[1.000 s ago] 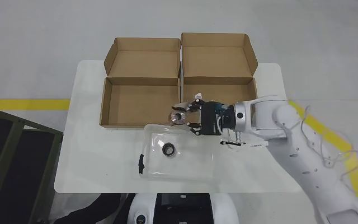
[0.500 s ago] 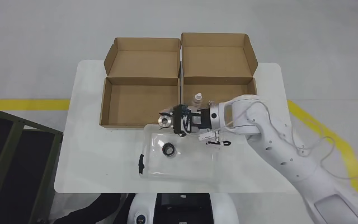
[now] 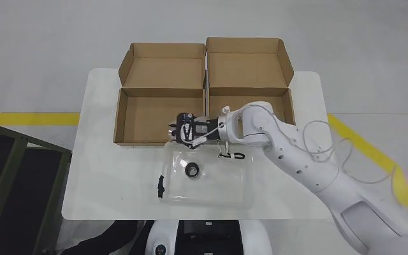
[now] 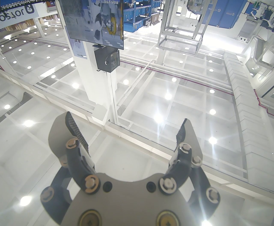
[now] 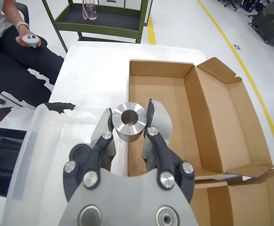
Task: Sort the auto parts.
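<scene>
My right gripper (image 5: 129, 116) is shut on a short steel cylinder (image 5: 129, 123) with a round bore, held upright. In the top view the right gripper (image 3: 180, 131) hangs over the near wall of the left cardboard box (image 3: 137, 121), above the far edge of the clear plastic bin (image 3: 223, 191). A black ring-shaped part (image 3: 191, 170) lies in the bin and appears beneath the fingers as the black ring part (image 5: 80, 150). My left gripper (image 4: 126, 119) is open with nothing between its fingers and points up at the ceiling.
A second open cardboard box (image 3: 248, 105) stands right of the first, both with lids folded back. The left box's floor (image 5: 169, 111) is bare. Free white table (image 3: 102, 159) lies left of the bin. A green shelf cart (image 5: 98, 19) stands beyond the table.
My right gripper has carried the steel cylinder leftward, from in front of the right box to the left box's near wall. The black ring has stayed put.
</scene>
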Robot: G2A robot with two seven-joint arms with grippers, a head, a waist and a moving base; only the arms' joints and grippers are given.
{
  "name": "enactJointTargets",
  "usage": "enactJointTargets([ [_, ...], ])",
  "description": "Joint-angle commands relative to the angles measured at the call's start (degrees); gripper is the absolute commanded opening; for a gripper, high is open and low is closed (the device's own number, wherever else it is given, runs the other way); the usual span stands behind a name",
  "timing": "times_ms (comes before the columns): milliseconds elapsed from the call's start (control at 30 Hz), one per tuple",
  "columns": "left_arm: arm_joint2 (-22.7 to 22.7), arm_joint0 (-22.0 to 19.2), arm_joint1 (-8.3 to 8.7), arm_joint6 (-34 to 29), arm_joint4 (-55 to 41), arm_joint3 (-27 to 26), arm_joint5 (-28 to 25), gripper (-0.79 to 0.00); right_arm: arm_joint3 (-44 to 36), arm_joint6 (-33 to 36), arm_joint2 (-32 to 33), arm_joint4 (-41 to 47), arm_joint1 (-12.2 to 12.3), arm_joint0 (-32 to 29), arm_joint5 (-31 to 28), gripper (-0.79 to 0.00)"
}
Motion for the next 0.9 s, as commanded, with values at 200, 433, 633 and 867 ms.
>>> enactJointTargets([
  [200,0.0,0.0,0.0,0.0,0.0,0.0,0.0,0.0,6.6,-0.6,-3.9,0.6,-4.1,4.3,2.0,-0.785],
  [433,0.0,0.0,0.0,0.0,0.0,0.0,0.0,0.0,12.5,-1.8,-7.1,0.4,-8.0,6.7,4.0,-0.785],
  [633,0.0,0.0,0.0,0.0,0.0,0.0,0.0,0.0,18.1,-3.4,-9.3,-0.7,-11.2,7.8,5.6,-0.785],
  [867,0.0,0.0,0.0,0.0,0.0,0.0,0.0,0.0,24.5,-6.2,-11.0,-2.6,-14.6,8.6,6.4,-0.785],
])
